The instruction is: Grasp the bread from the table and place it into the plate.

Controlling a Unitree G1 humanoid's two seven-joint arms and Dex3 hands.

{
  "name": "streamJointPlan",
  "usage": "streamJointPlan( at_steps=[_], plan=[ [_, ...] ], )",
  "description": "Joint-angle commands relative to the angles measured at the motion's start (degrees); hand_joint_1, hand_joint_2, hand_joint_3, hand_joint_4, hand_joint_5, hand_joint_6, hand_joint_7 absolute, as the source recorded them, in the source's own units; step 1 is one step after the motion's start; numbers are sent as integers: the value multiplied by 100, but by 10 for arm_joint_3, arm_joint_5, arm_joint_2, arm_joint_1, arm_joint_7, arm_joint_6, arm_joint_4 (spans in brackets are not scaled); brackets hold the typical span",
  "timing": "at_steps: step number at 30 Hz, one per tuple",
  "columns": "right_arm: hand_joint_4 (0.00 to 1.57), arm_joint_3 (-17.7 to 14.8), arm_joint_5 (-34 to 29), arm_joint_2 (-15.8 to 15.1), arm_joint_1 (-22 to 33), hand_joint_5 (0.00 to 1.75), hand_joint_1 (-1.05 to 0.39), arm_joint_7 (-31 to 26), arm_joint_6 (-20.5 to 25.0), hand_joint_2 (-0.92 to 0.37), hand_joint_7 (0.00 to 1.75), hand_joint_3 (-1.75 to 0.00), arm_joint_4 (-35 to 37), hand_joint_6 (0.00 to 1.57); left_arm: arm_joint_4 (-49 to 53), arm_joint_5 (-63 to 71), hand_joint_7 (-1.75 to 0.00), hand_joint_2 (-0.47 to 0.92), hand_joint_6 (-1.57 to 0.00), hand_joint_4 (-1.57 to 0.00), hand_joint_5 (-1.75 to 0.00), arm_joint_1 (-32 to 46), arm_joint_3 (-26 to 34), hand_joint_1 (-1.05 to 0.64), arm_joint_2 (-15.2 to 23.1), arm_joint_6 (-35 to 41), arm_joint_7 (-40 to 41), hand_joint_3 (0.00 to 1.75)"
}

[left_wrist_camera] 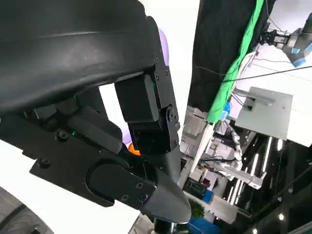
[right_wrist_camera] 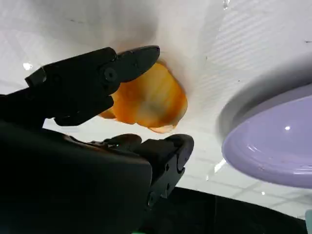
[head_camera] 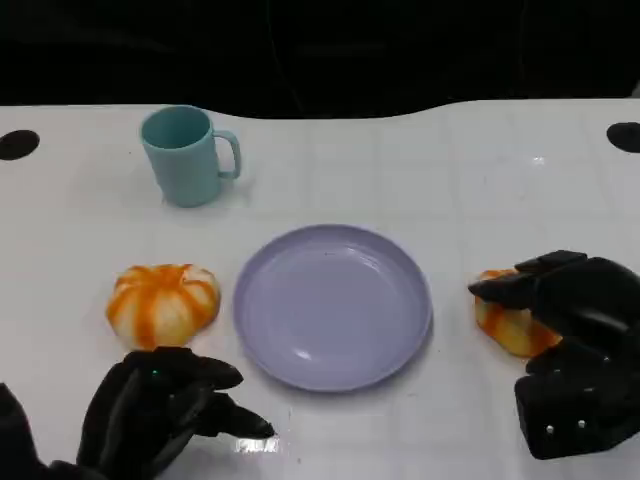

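Head view: a round lilac plastic plate sits mid-table, a teal mug far left, an orange-striped round bun left of the plate. The right hand reaches over the orange glazed bread right of the plate. The left hand rests near, fingers loosely spread, holding nothing.

Right wrist view: fingers bracket the bread on the white table, not visibly clamped.

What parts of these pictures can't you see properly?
- Bread at the right: in the head view the right hand covers much of it, so whether the fingers touch it is unclear.
- Left hand: the head view's bottom edge cuts it off.
- Plate: the right wrist view's edge cuts it off.
- Left wrist view: the hand's shell hides most of the table.
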Motion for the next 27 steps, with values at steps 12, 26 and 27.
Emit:
streamJointPlan(
  at_steps=[12, 26, 27],
  plan=[
    [102, 23, 15, 12, -47, 30, -14, -103, -26, -81, 10, 0, 86, 101, -62, -6, 0, 85, -151, -157, -18, 29, -10, -92, 2, 27, 23, 1],
    [95, 27, 15, 15, -95, 175, -2, -252, -109, -42, 151, -97, 181, 82, -159, -4, 0, 92, -144, -107, -106, 68, -33, -80, -1, 68, 59, 4],
    [95, 27, 14, 16, -96, 175, -3, -262, -112, -40, 152, -102, 185, 82, -164, -3, 0, 92, -144, -104, -112, 70, -35, -79, -1, 70, 62, 4]
  ],
)
